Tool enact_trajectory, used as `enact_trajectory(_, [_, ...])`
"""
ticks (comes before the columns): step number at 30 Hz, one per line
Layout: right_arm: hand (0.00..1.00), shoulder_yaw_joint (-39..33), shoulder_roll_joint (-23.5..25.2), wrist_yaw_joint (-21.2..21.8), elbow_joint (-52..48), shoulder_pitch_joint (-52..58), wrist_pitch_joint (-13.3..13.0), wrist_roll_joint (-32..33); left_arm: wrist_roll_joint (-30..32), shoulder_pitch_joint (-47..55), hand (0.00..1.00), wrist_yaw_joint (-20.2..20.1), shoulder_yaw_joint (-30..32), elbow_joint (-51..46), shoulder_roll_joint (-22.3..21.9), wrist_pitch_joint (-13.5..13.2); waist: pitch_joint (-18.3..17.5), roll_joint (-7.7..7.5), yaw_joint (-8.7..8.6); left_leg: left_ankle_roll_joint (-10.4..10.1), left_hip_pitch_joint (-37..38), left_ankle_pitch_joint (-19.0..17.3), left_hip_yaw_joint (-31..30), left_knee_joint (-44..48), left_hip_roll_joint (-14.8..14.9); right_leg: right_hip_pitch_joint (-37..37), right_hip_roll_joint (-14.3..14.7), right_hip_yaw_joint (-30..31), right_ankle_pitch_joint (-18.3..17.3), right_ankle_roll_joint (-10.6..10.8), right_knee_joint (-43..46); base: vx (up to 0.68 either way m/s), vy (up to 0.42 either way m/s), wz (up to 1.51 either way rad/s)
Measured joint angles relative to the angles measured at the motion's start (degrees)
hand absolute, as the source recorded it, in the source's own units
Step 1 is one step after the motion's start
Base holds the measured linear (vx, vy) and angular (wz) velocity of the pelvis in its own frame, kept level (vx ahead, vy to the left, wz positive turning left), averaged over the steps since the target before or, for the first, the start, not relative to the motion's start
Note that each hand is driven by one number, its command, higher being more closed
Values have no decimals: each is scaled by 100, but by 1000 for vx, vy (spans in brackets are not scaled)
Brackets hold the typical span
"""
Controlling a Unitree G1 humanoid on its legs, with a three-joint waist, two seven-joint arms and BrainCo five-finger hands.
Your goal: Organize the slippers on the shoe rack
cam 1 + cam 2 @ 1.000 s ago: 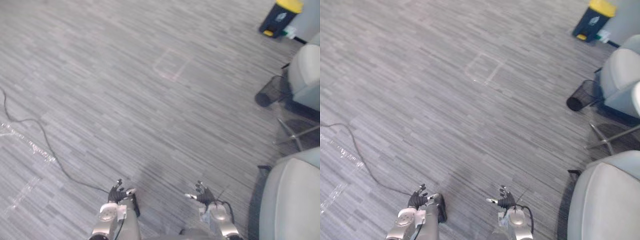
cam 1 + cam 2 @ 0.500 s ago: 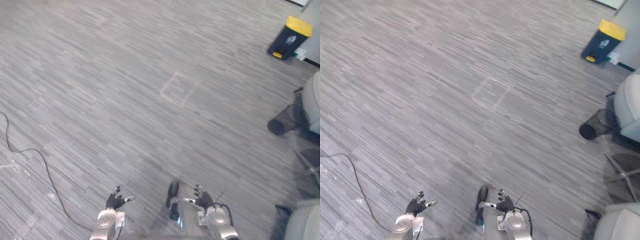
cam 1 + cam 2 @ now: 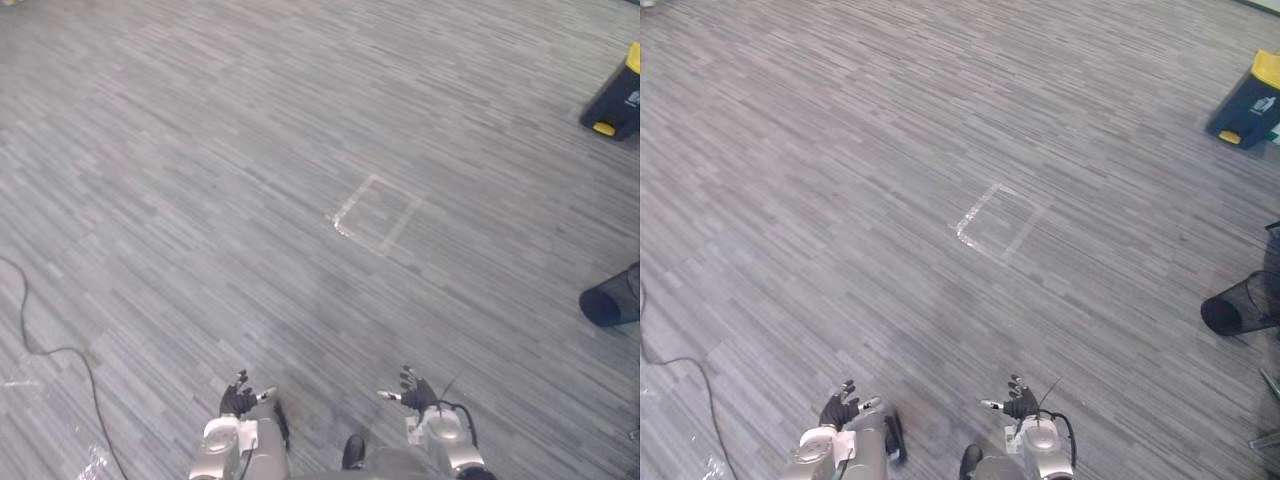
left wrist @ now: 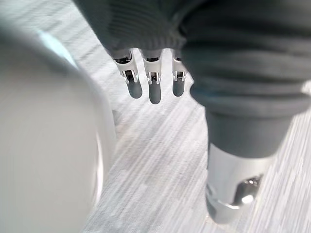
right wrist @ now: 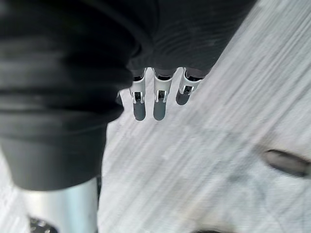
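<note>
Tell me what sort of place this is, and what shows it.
Probably an office or lab room, indoors. The grey striped carpet floor runs wide and open, a black mesh wastebasket and a dark bin with a yellow lid stand at the right, and a taped square marks the floor.

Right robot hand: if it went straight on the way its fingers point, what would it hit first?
The grey floor: the right robot hand's fingers point steeply down at it. Its height above the floor is unclear.
</note>
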Motion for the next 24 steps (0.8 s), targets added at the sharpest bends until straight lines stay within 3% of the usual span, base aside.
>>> enact_trajectory(2, [0, -1, 62, 26, 1, 50, -19, -2, -9, -48, 0, -6, -7, 9, 0, 4, -2, -9, -50, 258, -46, -556, 120, 667, 49, -345, -184, 65, -39, 128, 1057, 476, 235, -18])
enact_trajectory(3, [0, -10, 65, 26, 0, 124, -19, -2, -4, -38, 0, -9, -15, 66, -21, 4, -23, -47, -58, 321, 102, -798, 190, 754, -4, -562, -351, 119, -52, 192, 1797, 425, 247, -24])
enact_trajectory(4, [0, -13, 71, 31, -3, 186, -16, -3, 11, -34, 0, -14, -72, 110, 6, 19, -59, -112, -75, 394, 379, -1030, 312, 722, -125, -985, -657, 139, 133, 386, 2967, 431, 229, -19])
enact_trajectory(5, [0, -11, 75, 41, -1, 234, -9, -3, 16, -11, 0, -16, -122, 127, 12, 37, -61, -127, -82, 440, 655, -1182, 409, 646, -197, -1308, -903, 122, 490, 388, 3845, 536, 256, -22])
enact_trajectory(6, [0, -8, 99, 72, 5, 280, 10, -3, 20, 43, 0, -18, -136, 129, 21, 54, -54, -111, -98, 487, 1000, -1287, 488, 541, -240, -1615, -1082, 90, 585, 363, 4686, 578, 226, -26])
enact_trajectory(8, [0, -8, 156, 112, 0, 326, 13, -5, 20, 81, 0, -8, -178, 127, 62, 78, -14, -29, -154, 496, 1608, -1349, 579, 140, -252, -1988, -1145, -196, 290, 195, 5350, 498, 150, -27])
enact_trajectory(10, [0, -6, 145, 114, -32, 223, 9, -5, 20, 126, 0, -10, -244, 128, 91, 94, 2, 95, -173, 462, 2266, -1322, 767, -401, -145, -2467, -879, -737, -209, 5, 4835, 472, 80, -27])
enact_trajectory(11, [0, -4, 148, 114, -34, 237, 10, -5, 21, 92, 0, -12, -243, 128, 94, 92, 5, 97, -194, 463, 2374, -1322, 804, -472, -136, -2617, -834, -907, -279, -60, 4550, 438, 22, -13])
enact_trajectory(13, [0, -6, 124, 111, -79, 124, 5, -4, 44, 3, 0, -23, -246, 128, 67, 94, 23, 132, -285, 462, 2659, -1323, 875, -670, -91, -2953, -566, -1210, -93, -178, 2971, 490, -58, 2])
enact_trajectory(14, [0, -4, 118, 111, -81, 88, 8, -4, 111, -27, 0, -28, -248, 129, 68, 93, 40, 159, -349, 452, 2812, -1329, 942, -772, -54, -2965, -402, -1284, 214, -206, 2005, 468, -110, 20])
enact_trajectory(15, [0, 4, 118, 110, -78, 104, 8, -4, 181, -30, 0, -31, -250, 125, 77, 91, 25, 117, -404, 349, 3050, -1359, 1050, -937, -108, -2924, -292, -1425, 807, -149, 756, 484, -146, 16])
enact_trajectory(16, [0, 37, 115, 106, -56, 183, 12, -4, 242, -8, 0, -31, -263, 115, 98, 86, 15, -3, -411, 113, 3268, -1437, 1107, -998, -240, -2901, -294, -1421, 1176, -157, 213, 509, -174, 4])
enact_trajectory(17, [0, 80, 70, 105, -61, 257, 14, -10, 260, 38, 0, -31, -301, 201, 136, 94, -76, -120, -415, -207, 3635, -1636, 1059, -1056, -314, -2892, -346, -1249, 2010, -673, 203, 541, -175, -12])
enact_trajectory(18, [0, 80, 17, 104, -56, 232, 17, -11, 282, 35, 0, -33, -300, 276, 94, 98, -66, -43, -419, -233, 3766, -1652, 1068, -1095, -272, -2919, -340, -1220, 2249, -799, 409, 556, -142, -31])
enact_trajectory(19, [0, 54, -100, 99, -79, 167, 18, -12, 349, 19, 0, -39, -334, 374, -46, 92, -164, 295, -432, -289, 3748, -1617, 1067, -915, 8, -3129, -137, -1161, 1758, -792, 992, 572, -142, -34])
enact_trajectory(20, [0, -18, -142, 103, -104, 170, 15, -8, 381, -29, 0, -45, -431, 378, -93, 91, -175, 422, -449, -297, 3601, -1614, 1001, -460, 183, -3164, -32, -1173, 1518, -785, 1169, 641, -199, -48])
enact_trajectory(21, [0, -24, -205, 112, -131, 175, 14, -6, 461, -74, 0, -52, -503, 400, -127, 88, -200, 551, -445, -445, 3255, -1532, 843, 464, 451, -3120, 122, -1180, 1255, -783, 1274, 628, -237, -39])
enact_trajectory(22, [0, -15, -212, 111, -130, 181, 26, -2, 463, -133, 0, -72, -523, 466, -153, 92, -199, 601, -459, -724, 2904, -1241, 627, 1405, 665, -2995, 243, -1159, 1103, -815, 1282, 495, -189, -40])
enact_trajectory(23, [0, -11, -194, 106, -128, 197, 37, -1, 463, -168, 0, -86, -526, 482, -172, 95, -181, 628, -465, -879, 2607, -887, 442, 2168, 840, -2816, 356, -1114, 1019, -837, 1196, 493, -136, -32])
enact_trajectory(24, [0, -7, -195, 107, -124, 231, 43, -1, 462, -195, 0, -89, -541, 480, -190, 92, -161, 641, -459, -974, 2296, -890, 378, 3002, 1018, -2581, 502, -1037, 943, -830, 1067, 380, -80, -34])
